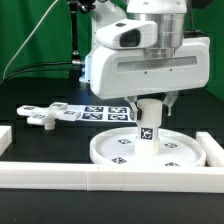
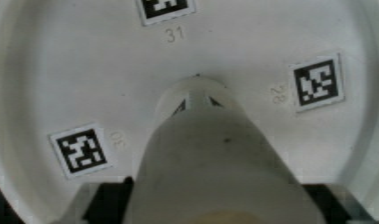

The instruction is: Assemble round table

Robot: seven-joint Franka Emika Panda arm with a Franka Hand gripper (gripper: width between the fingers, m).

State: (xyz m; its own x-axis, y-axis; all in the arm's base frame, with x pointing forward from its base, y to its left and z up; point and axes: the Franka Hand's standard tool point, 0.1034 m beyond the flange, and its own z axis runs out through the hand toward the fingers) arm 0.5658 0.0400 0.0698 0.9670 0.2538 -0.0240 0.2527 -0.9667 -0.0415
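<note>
The big round rimmed disc [image 1: 108, 150] lies flat on the black table, tags facing up. My gripper [image 1: 150, 104] is shut on the short thick cylinder leg [image 1: 147, 126] and holds it upright, its lower end at the disc's middle. In the wrist view the leg [image 2: 212, 140] runs from between my dark fingers [image 2: 111, 200] down to the disc [image 2: 97, 80]. Whether the leg is seated in the disc I cannot tell. The cross-shaped foot piece [image 1: 42, 116] lies on the table toward the exterior view's left, apart from the gripper.
The marker board [image 1: 92, 111] lies behind the disc. White border rails run along the front [image 1: 100, 180] and at the exterior view's right [image 1: 213, 150] and left [image 1: 5, 133]. A green curtain hangs behind.
</note>
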